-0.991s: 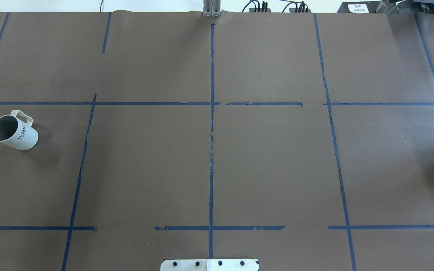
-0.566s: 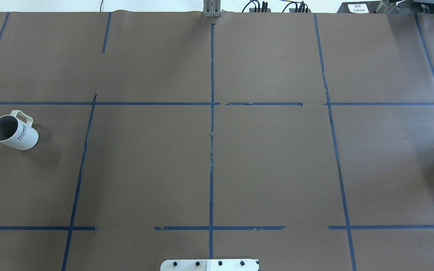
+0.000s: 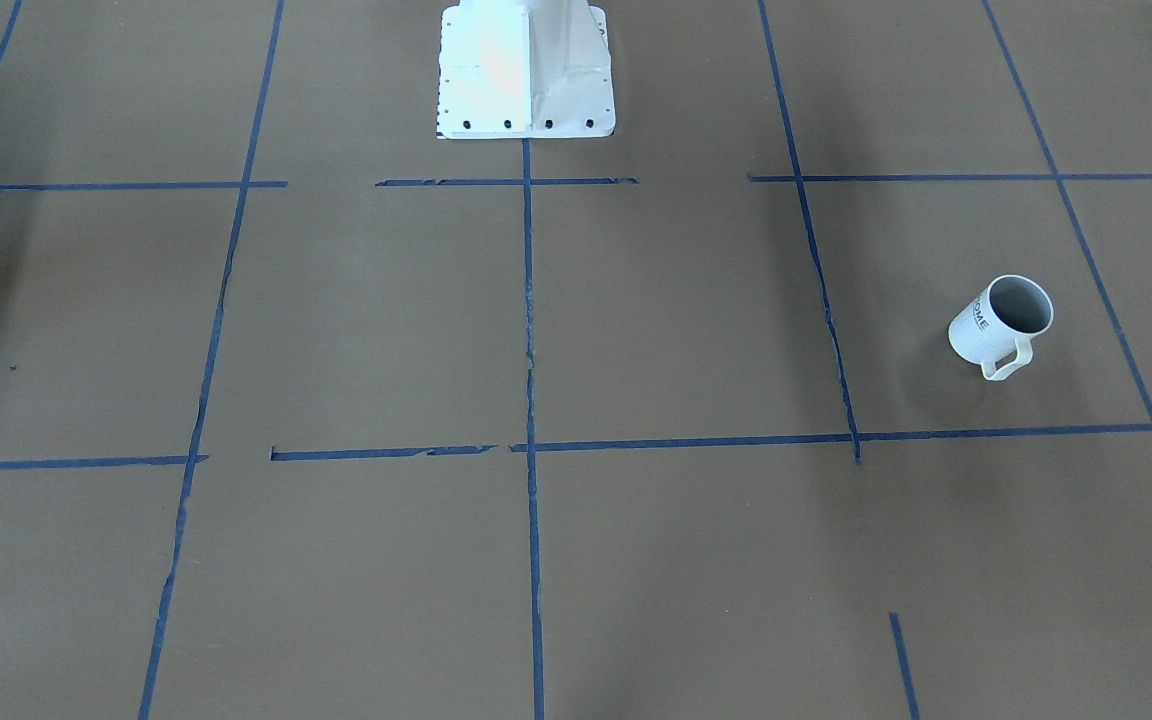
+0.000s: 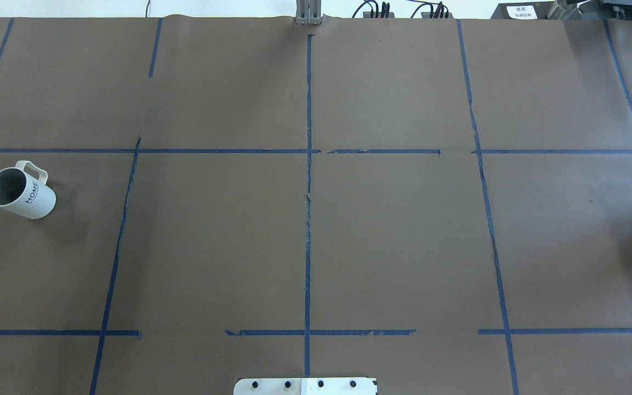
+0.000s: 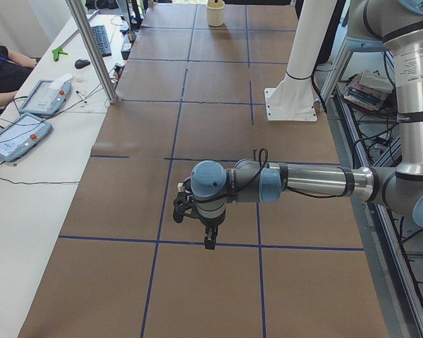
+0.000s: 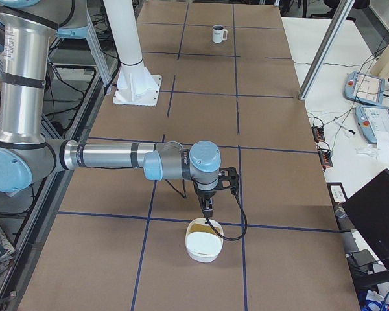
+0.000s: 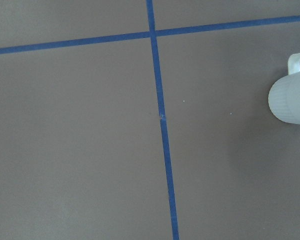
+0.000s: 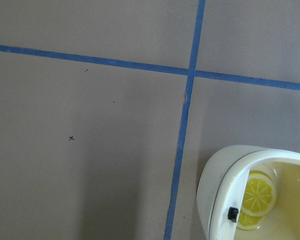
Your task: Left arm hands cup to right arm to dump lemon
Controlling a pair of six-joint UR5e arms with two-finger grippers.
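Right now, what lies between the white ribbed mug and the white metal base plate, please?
Only brown table cover crossed by blue tape lines, in the overhead view.

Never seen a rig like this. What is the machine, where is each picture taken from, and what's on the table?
It is a two-armed robot on a white pedestal, over a brown table marked with blue tape. One picture looks down from behind the robot, one faces it, two look along the table from its ends, and two come from wrist cameras. A white cup lettered HOME stands upright at the robot's left end; the left gripper hangs close by. At the other end the right gripper hangs close to a cream bowl with what look like lemon slices in it. Neither gripper seems to hold anything; whether they are open cannot be told.
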